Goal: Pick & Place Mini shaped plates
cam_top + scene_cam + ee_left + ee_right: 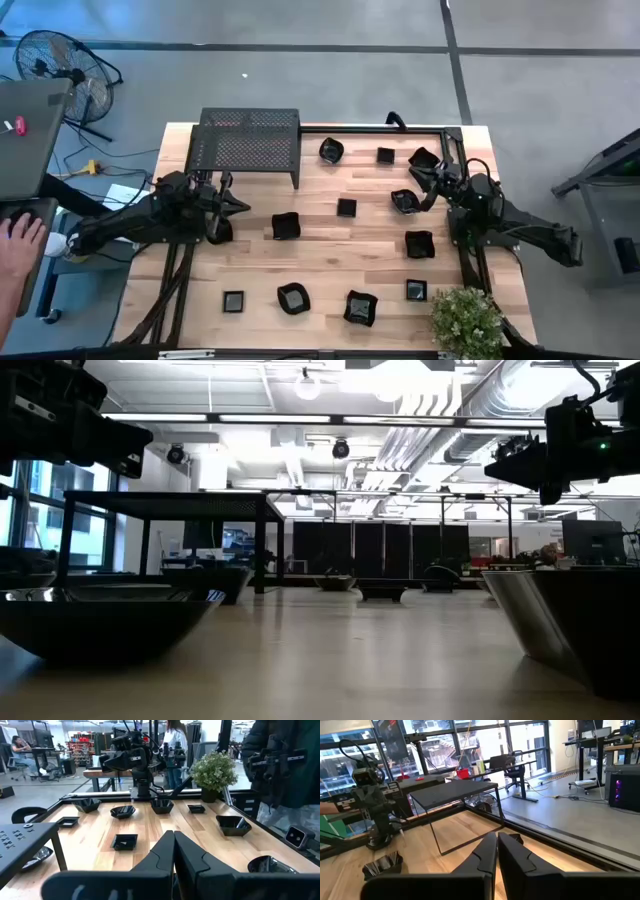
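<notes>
Several small glossy black mini plates lie flat and scattered over the wooden table (320, 250), among them one (286, 226) at the middle, one (404, 201) toward the right and one (361, 308) near the front. My left gripper (242, 206) hovers shut and empty beside the rack, left of the middle plate; past its closed fingers (173, 847) a square plate (123, 841) lies ahead. My right gripper (426, 182) hovers shut and empty between two plates at the far right; its fingers (497, 847) point across the table toward the rack (455, 790).
A black perforated metal rack (248, 140) stands on legs at the table's far left. A potted plant (466, 320) sits at the near right corner. A black frame (462, 200) edges the table. A person's hand (20, 240) rests on a dark surface off the left edge.
</notes>
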